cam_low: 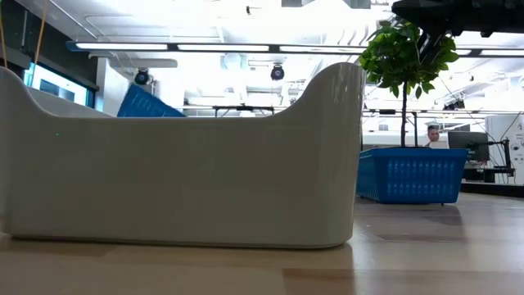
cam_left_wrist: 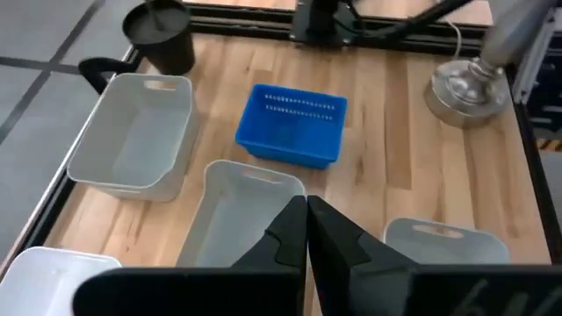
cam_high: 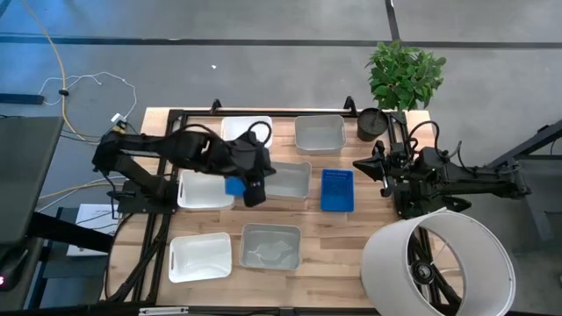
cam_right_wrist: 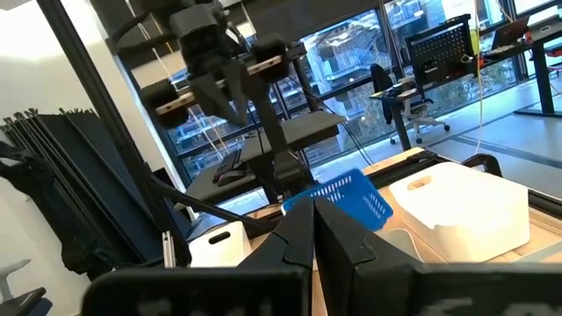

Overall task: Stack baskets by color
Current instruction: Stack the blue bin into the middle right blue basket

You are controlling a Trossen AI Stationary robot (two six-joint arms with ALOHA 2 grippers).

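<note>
Your left arm covers a lot. From above it hides part of a white basket (cam_high: 200, 190) and most of a small blue basket (cam_high: 234, 185). That blue one sits tipped up at the white basket's edge, next to the left claw (cam_high: 254, 195). I cannot tell what props it up. In the low view one grey basket (cam_low: 180, 164) fills most of the picture and blocks nearly all the others. The big white lampshade (cam_high: 436, 263) is cut off at the bottom of the high view.

The baskets are smooth plastic boxes with round corners. From above you see three white, three grey, and two bright blue. The second blue basket (cam_high: 336, 190) has tiny holes in its sides and sits flat near the middle of the wooden table (cam_high: 342, 246).

The left claw hangs over the middle of the table. Its two fingers are pressed together and hold nothing. The right claw (cam_high: 362, 164) waits at the right side near the black pot (cam_high: 372, 124). Its fingers are pressed together too, with nothing in them.
</note>
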